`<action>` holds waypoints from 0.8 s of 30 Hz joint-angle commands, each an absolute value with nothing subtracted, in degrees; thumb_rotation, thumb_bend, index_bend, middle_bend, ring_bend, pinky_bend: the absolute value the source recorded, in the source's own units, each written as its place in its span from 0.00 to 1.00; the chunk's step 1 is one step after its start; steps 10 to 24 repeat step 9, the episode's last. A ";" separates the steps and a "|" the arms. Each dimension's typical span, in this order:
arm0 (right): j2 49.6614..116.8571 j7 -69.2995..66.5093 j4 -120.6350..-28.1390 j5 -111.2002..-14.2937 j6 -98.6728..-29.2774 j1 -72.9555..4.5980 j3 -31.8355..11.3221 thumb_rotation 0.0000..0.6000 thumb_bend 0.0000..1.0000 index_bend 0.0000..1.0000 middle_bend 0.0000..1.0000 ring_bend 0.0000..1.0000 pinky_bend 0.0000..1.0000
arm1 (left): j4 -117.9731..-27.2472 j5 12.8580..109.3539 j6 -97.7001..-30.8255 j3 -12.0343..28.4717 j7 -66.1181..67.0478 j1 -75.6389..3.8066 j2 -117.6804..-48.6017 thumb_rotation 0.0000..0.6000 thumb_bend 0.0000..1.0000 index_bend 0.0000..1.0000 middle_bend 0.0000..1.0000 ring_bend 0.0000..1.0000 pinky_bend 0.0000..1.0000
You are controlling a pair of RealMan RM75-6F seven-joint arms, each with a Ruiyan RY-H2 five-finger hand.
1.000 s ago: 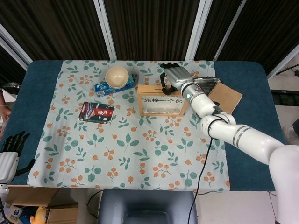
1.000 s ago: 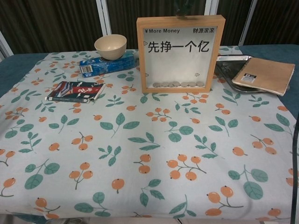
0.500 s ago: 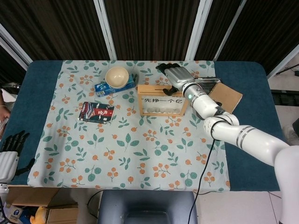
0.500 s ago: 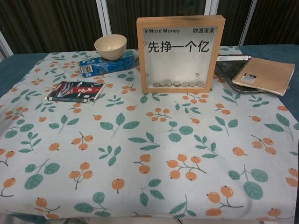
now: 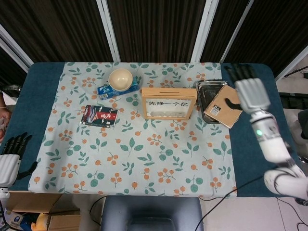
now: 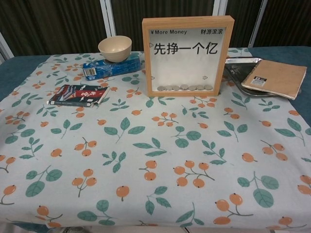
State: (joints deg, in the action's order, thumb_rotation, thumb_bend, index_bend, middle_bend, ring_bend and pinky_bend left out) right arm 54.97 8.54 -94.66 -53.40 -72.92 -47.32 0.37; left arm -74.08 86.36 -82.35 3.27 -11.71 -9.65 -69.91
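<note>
My right hand [image 5: 251, 94] hovers open at upper right, just beside the brown spiral-bound notebook [image 5: 222, 109].
The glass-fronted wooden coin frame [image 6: 187, 56], upper centre, reads "More Money"; my left hand [image 5: 9, 160], lower left, fingers loosely extended, holds nothing.

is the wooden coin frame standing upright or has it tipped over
Upright. In the chest view the wooden coin frame stands on its bottom edge on the tablecloth, front facing the camera, with the coins lying in a row along its bottom.
</note>
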 commanded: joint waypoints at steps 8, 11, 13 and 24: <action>67.83 2.28 -84.58 -64.43 -94.55 -12.63 8.76 1.00 0.44 0.00 0.00 0.00 0.00 | -75.48 87.41 -83.83 2.80 -10.09 -9.15 -69.21 1.00 0.32 0.00 0.00 0.00 0.00; 67.98 2.18 -84.55 -64.51 -94.00 -12.33 8.41 1.00 0.44 0.00 0.00 0.00 0.00 | -75.43 87.53 -83.92 2.75 -10.10 -9.13 -69.23 1.00 0.32 0.00 0.00 0.00 0.00; 67.98 2.18 -84.55 -64.51 -94.00 -12.33 8.41 1.00 0.44 0.00 0.00 0.00 0.00 | -75.43 87.53 -83.92 2.75 -10.10 -9.13 -69.23 1.00 0.32 0.00 0.00 0.00 0.00; 67.98 2.18 -84.55 -64.51 -94.00 -12.33 8.41 1.00 0.44 0.00 0.00 0.00 0.00 | -75.43 87.53 -83.92 2.75 -10.10 -9.13 -69.23 1.00 0.32 0.00 0.00 0.00 0.00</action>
